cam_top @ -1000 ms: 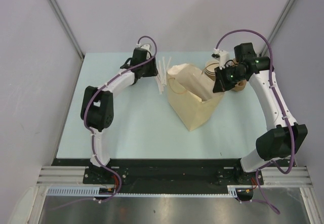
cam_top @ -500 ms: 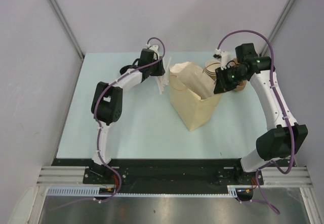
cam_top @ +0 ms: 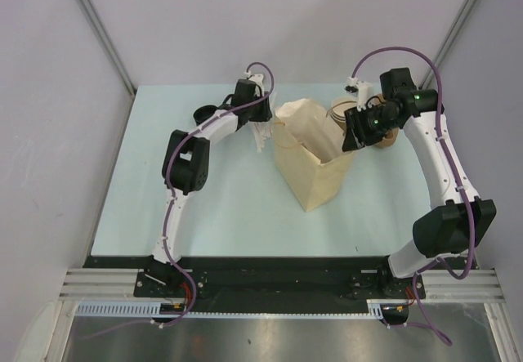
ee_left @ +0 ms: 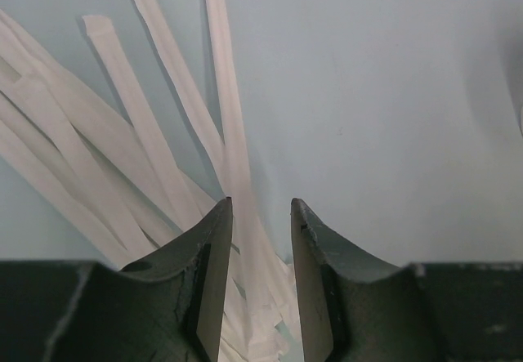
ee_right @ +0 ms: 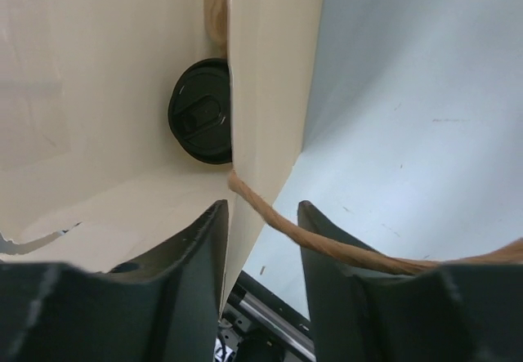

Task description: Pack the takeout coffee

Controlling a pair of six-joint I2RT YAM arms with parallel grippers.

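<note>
The takeout coffee shows only as its round black lid, low inside the tan paper bag in the right wrist view; in the top view it is hidden in the bag. My right gripper is open at the bag's right rim, its jaws either side of the bag wall and the twisted paper handle. My left gripper is open just left of the bag, low over white wrapped straws, with one straw running between the jaws.
Stacked lidless tan cups stand behind the bag, and another tan cup sits by the right gripper. Loose black lids lie at the back left. Straws are spread left of the bag. Grey walls enclose the table.
My left arm has stretched right, bringing its gripper over the straws close to the bag. The right gripper has stayed at the bag's rim.
</note>
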